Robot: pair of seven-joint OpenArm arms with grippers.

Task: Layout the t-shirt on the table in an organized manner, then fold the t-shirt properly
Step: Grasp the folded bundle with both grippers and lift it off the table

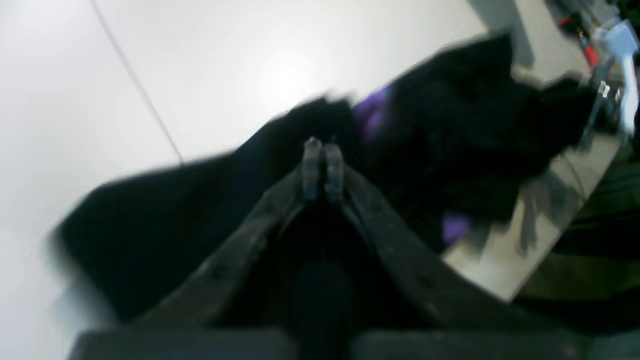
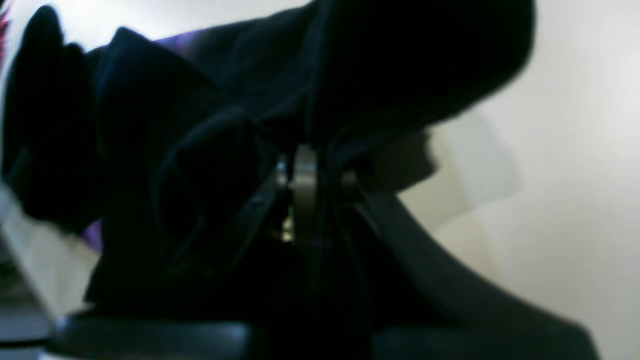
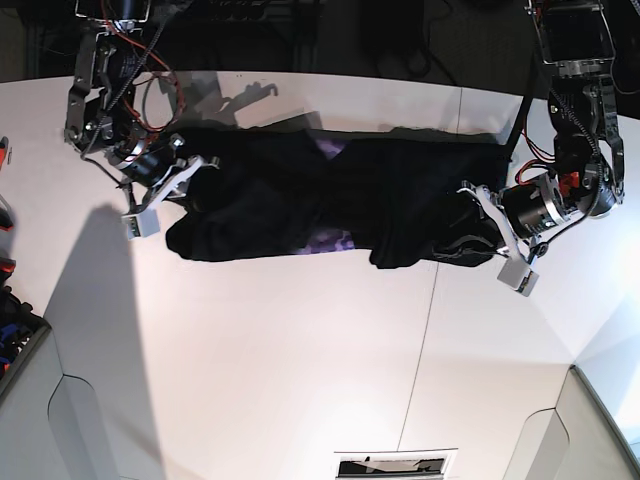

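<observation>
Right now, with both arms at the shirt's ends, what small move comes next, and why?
Probably draw the right arm gently away. The black cloth t-shirt lies bunched and wrinkled on the white table, the right gripper has jaws shut on one end and the left gripper is shut but empty above the other, so a pull should help flatten it.

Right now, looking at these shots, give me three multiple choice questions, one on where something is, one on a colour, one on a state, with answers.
1. Where does the t-shirt lie?
A. between both arms at the table's far side
B. on the floor
C. at the near edge

2. What colour shows in its print?
A. green
B. purple
C. white

3. How is the right gripper?
A. wide open
B. off the cloth
C. shut on cloth

Answers: 1 A, the base view shows it spanning the arms. 2 B, purple patches peek out. 3 C, the right wrist view shows fabric pinched.
</observation>
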